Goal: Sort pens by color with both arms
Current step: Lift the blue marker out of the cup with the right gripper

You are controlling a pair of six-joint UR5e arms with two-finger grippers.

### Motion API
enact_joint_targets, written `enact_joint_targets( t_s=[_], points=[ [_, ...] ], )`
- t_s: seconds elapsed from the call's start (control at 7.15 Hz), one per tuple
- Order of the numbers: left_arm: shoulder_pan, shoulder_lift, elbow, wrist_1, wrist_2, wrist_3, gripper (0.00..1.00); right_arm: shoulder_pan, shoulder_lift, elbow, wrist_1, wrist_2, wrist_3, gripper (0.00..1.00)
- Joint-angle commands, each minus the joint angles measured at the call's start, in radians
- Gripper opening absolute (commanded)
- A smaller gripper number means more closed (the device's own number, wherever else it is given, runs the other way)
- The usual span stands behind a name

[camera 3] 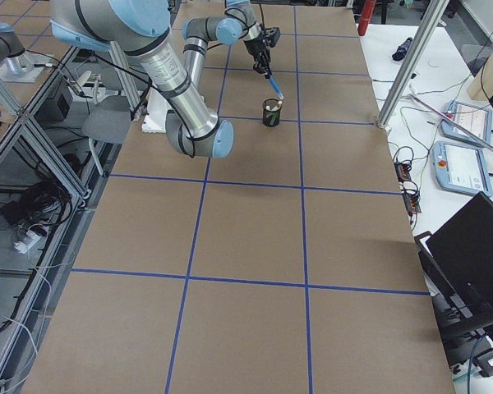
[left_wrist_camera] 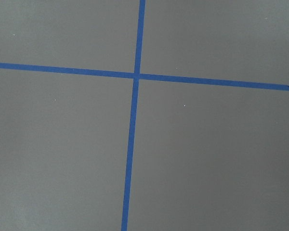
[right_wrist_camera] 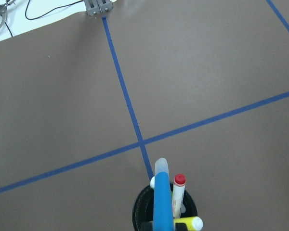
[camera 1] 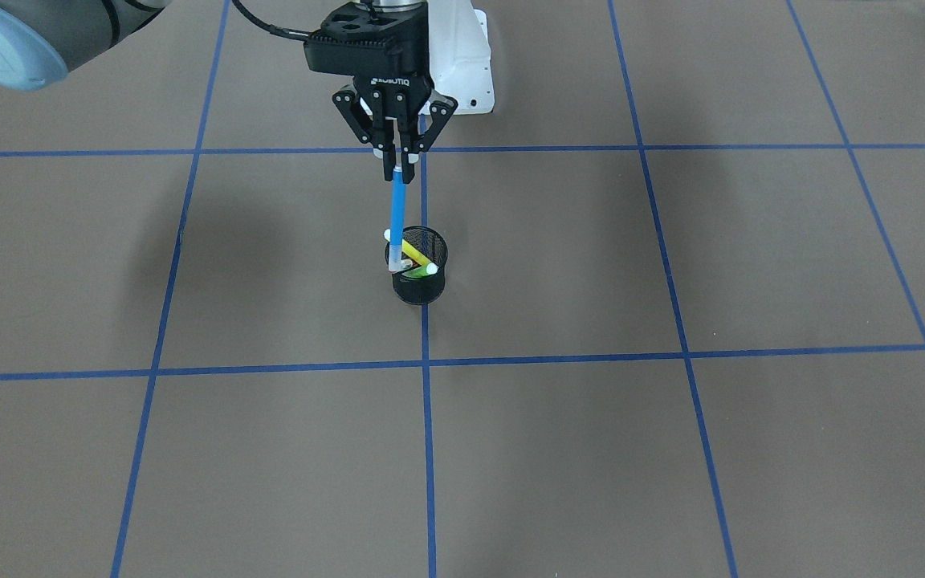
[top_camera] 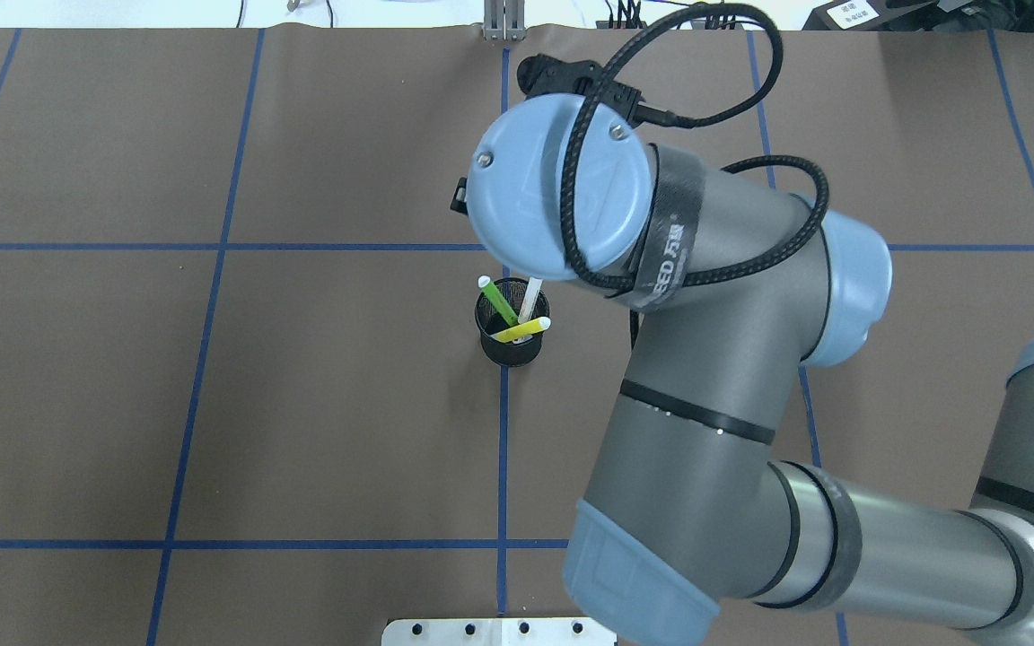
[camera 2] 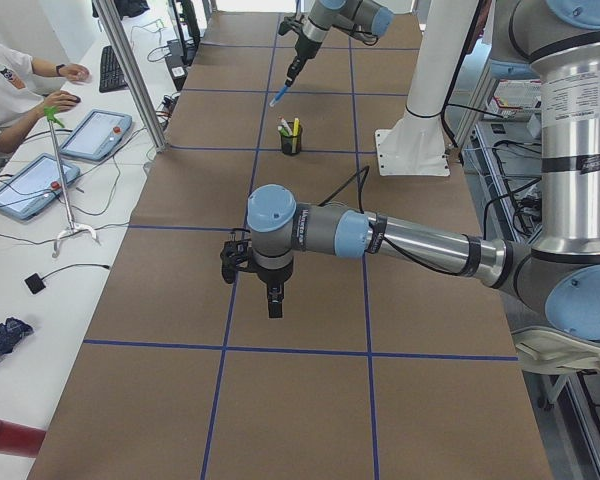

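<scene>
My right gripper (camera 1: 398,167) hangs above the black mesh cup (camera 1: 422,282), shut on the top of the blue pen (camera 1: 397,217). That pen points down with its lower end at about the cup's rim, and the side views show it clear of the cup. A yellow pen (top_camera: 521,330) and a green pen (top_camera: 499,303) lean inside the cup (top_camera: 511,348). The red marker (right_wrist_camera: 178,195) stands in the cup beside the blue pen (right_wrist_camera: 162,202). My left gripper (camera 2: 274,300) shows only in the exterior left view, well above the table and far from the cup. I cannot tell whether it is open or shut.
Blue tape lines divide the brown table into a grid. The white mounting base (camera 1: 466,64) stands behind the cup. A person (camera 2: 10,80) sits at a side desk with tablets, beyond an aluminium post (camera 2: 130,70). A laptop (camera 3: 476,246) lies off the table's other side.
</scene>
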Motion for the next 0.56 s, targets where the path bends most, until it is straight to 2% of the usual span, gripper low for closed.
enact_joint_targets(
  t_s=[0.0,0.14,0.28,0.42],
  points=[
    [0.000,0.000,0.000,0.000,0.000,0.000,1.00,0.095,-0.049,-0.059,0.099,-0.010,-0.130,0.00],
    [0.000,0.000,-0.005,0.000,0.000,-0.002,1.00,0.132,-0.075,-0.158,0.238,-0.021,-0.202,0.00],
    [0.000,0.000,-0.006,-0.002,-0.002,-0.002,1.00,0.131,-0.121,-0.259,0.377,-0.100,-0.223,0.00],
    [0.000,-0.002,-0.008,-0.003,0.000,0.000,1.00,0.135,-0.141,-0.359,0.529,-0.120,-0.297,0.00]
  ],
)
